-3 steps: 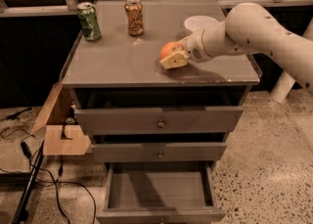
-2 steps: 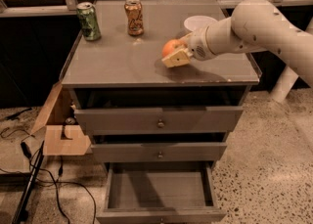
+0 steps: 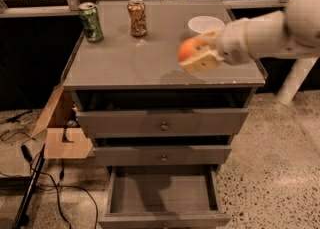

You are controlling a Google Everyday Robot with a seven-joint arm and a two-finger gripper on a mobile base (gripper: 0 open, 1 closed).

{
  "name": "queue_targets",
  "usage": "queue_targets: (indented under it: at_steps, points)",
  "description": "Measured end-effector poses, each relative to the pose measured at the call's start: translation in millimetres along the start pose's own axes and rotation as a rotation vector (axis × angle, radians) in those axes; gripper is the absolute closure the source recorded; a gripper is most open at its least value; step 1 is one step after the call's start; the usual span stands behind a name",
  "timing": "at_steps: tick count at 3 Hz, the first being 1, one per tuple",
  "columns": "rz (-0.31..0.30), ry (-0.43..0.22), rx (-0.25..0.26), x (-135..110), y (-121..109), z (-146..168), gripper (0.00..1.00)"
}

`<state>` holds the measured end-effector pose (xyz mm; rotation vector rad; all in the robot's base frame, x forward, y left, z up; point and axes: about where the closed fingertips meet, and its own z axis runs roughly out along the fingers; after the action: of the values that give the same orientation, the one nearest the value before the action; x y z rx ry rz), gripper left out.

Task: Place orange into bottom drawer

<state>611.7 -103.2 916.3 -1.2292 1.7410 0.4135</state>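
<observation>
Nearest to us: bottom drawer, lowest of three, grey, pulled out, nothing in it that we can see; the front wall is cut off by the lower border of the view.

Above it: middle drawer and top drawer, both grey, each with a small round knob, each out a little way.

Left of the cabinet, on the floor: open cardboard box against the cabinet's side, with dark cables trailing in front of it.

Worktop: grey, smooth, slightly reflective.

Over the worktop, towards its right edge and nearer the front edge than the back: gripper, on a white arm that reaches in from the right. We note its tan fingers pinching the orange, one on the near side and one on the far side of the fruit. The fruit is clear of the surface, with a shadow beneath it.

Just behind the gripper, near the back right corner: white bowl.

Towards the back edge, left of centre: orange-gold can, upright.

Near the back left corner: green can, upright.
</observation>
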Motion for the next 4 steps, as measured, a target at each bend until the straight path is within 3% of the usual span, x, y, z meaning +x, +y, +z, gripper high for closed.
queue_targets:
  at_steps: [1,2,3,4]
  points:
    - [0.005,-0.005,-0.042,14.7,15.6,-28.7,1.00]
    - [-0.028,0.002,-0.068,-0.3,34.3,-31.8,1.00]
    - [-0.044,0.018,-0.070,0.4,67.2,-55.4,1.00]
    - [-0.009,0.010,-0.071,40.4,98.7,-52.7,1.00]
